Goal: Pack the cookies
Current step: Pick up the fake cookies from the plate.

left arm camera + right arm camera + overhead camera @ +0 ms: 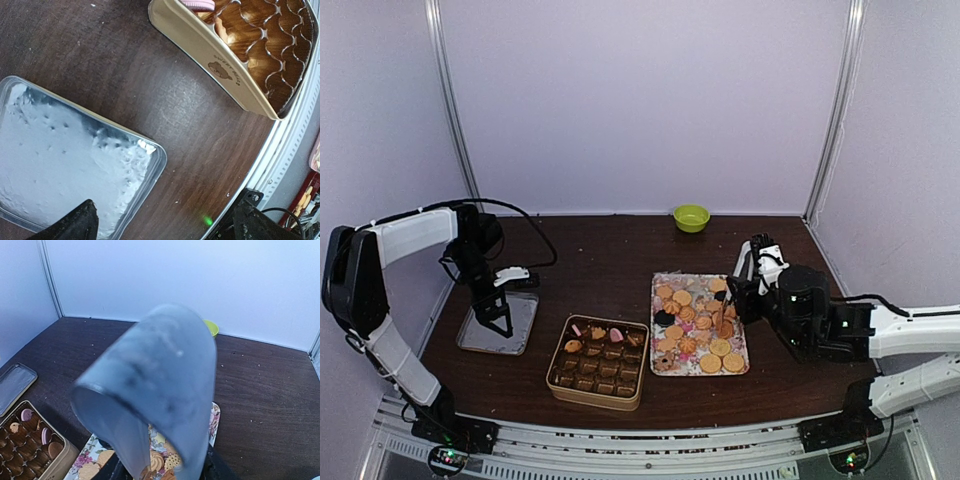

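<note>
Well, nearest me at six o'clock sits the tin, most of its paper cups unfilled, with a few biscuits along its far row. At nine o'clock my left pincer gapes wide over the lid. At four o'clock the cookies crowd the floral tray. My right pincer hangs over them, clenched on a grey curved tool. I should pick one biscuit at the heap's edge and squeeze gently.

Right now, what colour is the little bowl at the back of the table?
The bowl is lime green. It shows best in the top external view.
</note>
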Robot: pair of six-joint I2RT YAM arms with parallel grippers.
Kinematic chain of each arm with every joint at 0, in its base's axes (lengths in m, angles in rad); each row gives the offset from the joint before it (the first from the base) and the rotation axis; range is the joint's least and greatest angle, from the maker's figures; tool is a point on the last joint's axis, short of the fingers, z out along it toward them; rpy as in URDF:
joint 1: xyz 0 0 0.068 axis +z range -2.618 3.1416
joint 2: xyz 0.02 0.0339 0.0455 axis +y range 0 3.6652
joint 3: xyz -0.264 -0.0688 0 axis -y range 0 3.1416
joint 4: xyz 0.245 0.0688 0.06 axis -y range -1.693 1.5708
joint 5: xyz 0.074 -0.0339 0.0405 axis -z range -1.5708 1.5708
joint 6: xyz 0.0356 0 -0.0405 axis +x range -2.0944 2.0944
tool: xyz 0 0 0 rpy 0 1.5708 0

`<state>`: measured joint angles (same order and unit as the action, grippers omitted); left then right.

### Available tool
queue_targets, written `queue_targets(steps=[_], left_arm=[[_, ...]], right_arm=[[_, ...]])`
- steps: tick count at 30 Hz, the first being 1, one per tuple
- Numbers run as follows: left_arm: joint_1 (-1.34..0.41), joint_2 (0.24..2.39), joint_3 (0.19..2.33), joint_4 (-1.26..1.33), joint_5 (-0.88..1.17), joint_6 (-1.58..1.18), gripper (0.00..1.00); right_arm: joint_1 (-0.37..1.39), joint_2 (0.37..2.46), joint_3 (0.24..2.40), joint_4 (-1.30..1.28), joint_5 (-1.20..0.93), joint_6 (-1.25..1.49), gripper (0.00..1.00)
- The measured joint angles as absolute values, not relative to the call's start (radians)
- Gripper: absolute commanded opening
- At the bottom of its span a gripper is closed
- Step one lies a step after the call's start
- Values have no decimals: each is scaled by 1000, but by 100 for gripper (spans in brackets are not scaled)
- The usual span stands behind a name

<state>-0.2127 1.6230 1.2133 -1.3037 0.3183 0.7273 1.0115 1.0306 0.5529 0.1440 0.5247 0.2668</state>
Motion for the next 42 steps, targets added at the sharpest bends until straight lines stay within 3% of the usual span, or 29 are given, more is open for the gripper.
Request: queue_targets(steps=[23,32,42], left_arm=[[-213,1624,1218,-1311,318,727,97],[-213,1624,1218,-1311,318,727,97],[-213,1624,1218,-1311,318,727,97]], right_arm=[[904,1204,553,327,448,231,42],[903,1166,492,342,432,246,38],[903,1100,451,321,414,266,26]])
